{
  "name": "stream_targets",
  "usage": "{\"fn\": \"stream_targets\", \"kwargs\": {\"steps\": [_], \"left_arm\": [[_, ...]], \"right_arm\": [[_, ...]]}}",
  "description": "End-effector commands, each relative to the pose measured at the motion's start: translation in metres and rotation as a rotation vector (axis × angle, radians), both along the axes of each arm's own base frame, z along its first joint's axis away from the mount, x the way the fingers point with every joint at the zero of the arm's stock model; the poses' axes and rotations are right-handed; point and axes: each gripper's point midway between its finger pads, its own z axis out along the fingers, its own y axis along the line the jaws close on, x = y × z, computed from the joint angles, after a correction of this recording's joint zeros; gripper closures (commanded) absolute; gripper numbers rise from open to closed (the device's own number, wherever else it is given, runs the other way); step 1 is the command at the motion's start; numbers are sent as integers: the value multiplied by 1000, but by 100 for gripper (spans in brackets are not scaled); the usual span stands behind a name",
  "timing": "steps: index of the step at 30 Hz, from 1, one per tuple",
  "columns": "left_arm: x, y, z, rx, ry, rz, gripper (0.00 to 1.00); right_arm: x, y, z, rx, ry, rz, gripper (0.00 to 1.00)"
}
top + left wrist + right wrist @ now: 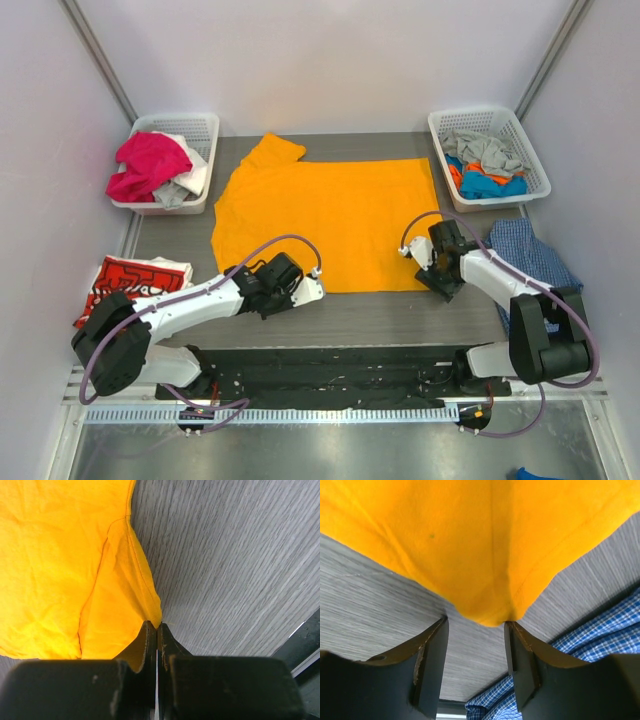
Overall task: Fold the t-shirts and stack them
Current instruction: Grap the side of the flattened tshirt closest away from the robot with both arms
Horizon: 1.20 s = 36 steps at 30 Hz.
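Observation:
A bright orange t-shirt [330,215] lies spread flat across the middle of the table, its sleeve pointing to the back. My left gripper [316,290] is at its near hem. In the left wrist view that gripper [157,626] is shut on a pinched point of the orange cloth [75,570]. My right gripper [432,278] is at the shirt's near right corner. In the right wrist view it [476,622] stands open, with the orange corner [490,615] just at its fingertips. A folded red t-shirt with white lettering [125,280] lies at the left edge.
A white basket [200,125] at the back left holds pink and white clothes. Another white basket [520,125] at the back right holds grey, blue and orange clothes. A blue plaid shirt [535,255] [600,635] lies under the right arm. Walls close both sides.

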Motion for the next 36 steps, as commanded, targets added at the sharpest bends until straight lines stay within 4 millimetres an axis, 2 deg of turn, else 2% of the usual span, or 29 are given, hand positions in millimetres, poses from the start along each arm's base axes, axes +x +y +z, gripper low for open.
{"fn": "stream_targets", "kwargs": {"steps": [1,5,14,15,20,24,29,36], "left_arm": [[3,2,4,16,-11,-8,100],[4,0,5,17,-15,-7,100],[8,-1,13,9,-31,-2,100],[7,0,14,11,-31,-1,100],[9,-4,28,-20,-47,10,100],[5,-3,41,-46,-48,19,100],[2,0,52,-57,-62,24,100],[24,2,71,-27,-178,12,100]], "right_arm": [[23,12,9,62,-42,29,46],[24,11,5,68,-30,30,50],[17,5,2,55,-19,20,73],[14,4,1,52,-16,20,78],[6,1,8,44,-7,17,87],[2,2,24,52,-32,18,95],[-2,1,43,56,-50,18,98],[16,3,67,61,-112,14,99]]}}
